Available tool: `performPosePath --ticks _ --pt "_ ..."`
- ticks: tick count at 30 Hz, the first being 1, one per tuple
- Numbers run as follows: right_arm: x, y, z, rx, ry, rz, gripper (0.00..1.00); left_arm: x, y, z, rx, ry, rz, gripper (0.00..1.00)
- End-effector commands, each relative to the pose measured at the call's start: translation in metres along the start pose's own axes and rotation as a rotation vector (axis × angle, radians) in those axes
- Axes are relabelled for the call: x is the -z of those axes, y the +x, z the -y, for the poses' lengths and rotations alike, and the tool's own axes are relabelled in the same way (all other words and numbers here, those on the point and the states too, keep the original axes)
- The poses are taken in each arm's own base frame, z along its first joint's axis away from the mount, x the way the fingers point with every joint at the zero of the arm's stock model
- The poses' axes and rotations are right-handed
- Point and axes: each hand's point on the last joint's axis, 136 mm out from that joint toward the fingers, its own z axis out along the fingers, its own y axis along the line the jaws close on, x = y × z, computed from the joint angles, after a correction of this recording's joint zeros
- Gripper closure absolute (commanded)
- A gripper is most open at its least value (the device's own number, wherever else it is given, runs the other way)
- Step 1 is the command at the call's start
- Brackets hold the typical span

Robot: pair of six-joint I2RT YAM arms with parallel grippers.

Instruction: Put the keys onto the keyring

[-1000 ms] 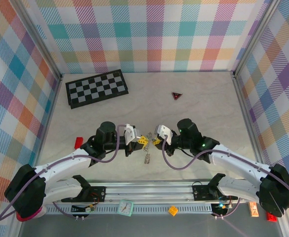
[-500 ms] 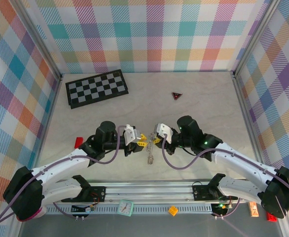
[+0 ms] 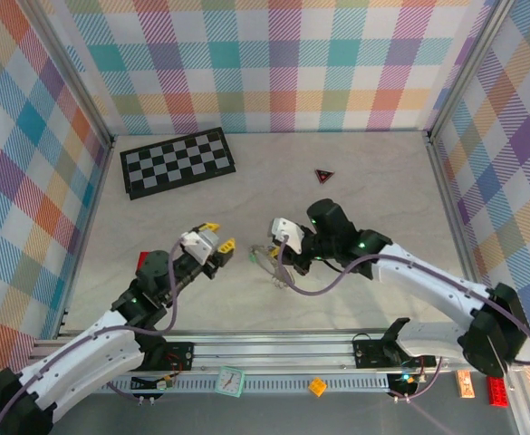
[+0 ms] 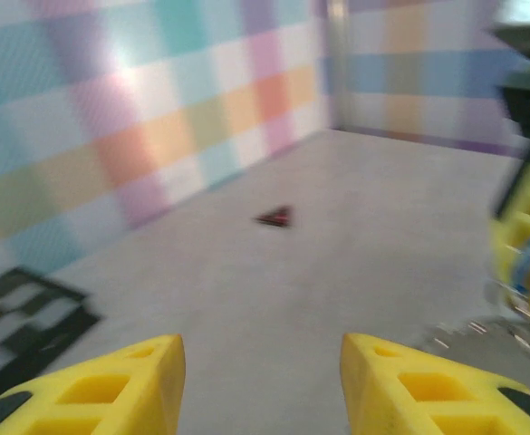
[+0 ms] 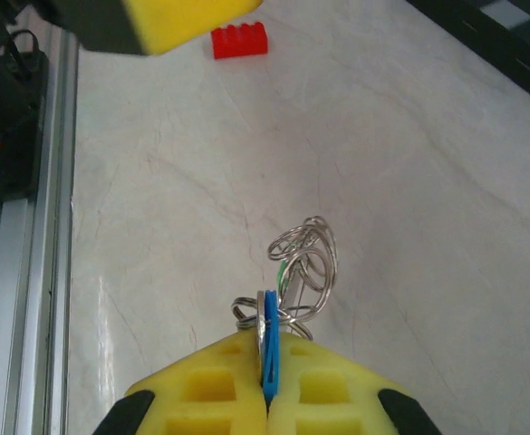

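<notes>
My right gripper is shut on the blue-headed key, which stands edge-on between the yellow pads. The silvery keyring hangs in loops just past the fingertips, over the table, and a bit of the green key shows among the loops. From above, the right gripper holds this cluster with the keyring at table centre. My left gripper is open, with nothing between its fingers, and stands apart to the left of the ring. In the left wrist view the left gripper shows a wide bare gap, with the keyring blurred at the right.
A black-and-white checkerboard lies at the back left. A small dark triangle sits at the back, right of centre. A red brick lies left of the left arm. The metal rail runs along the near edge.
The left gripper has opened, let go of the cluster and drawn back to the left. The right gripper has shifted a little left and away with the key and ring.
</notes>
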Motion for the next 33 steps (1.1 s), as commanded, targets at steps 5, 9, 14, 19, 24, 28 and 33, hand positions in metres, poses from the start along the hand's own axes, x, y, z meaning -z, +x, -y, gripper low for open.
performPosePath --ticks 5,9,14,19,24,28,33 --pt "-0.049 -0.095 -0.022 0.112 -0.135 0.239 1.00 0.061 -0.020 -0.099 0.074 -0.566 0.066 0.51" --pt "-0.079 -0.090 -0.012 0.041 -0.136 0.225 1.00 0.086 -0.021 -0.118 0.081 -0.682 0.063 0.49" --pt "-0.095 -0.031 -0.001 0.012 -0.097 0.055 1.00 0.093 -0.008 -0.123 0.109 -0.731 0.041 0.47" --pt "-0.093 0.051 0.008 0.074 -0.019 -0.247 1.00 0.086 0.006 -0.120 0.155 -0.727 0.030 0.47" --pt "-0.080 0.105 0.018 0.104 0.040 -0.472 1.00 0.084 0.016 -0.121 0.176 -0.741 0.012 0.47" --pt "-0.069 0.134 0.029 0.128 0.094 -0.642 1.00 0.083 0.029 -0.120 0.178 -0.751 -0.044 0.47" --pt "-0.058 0.155 0.029 0.132 0.107 -0.734 1.00 0.083 0.045 -0.120 0.183 -0.764 -0.097 0.46"
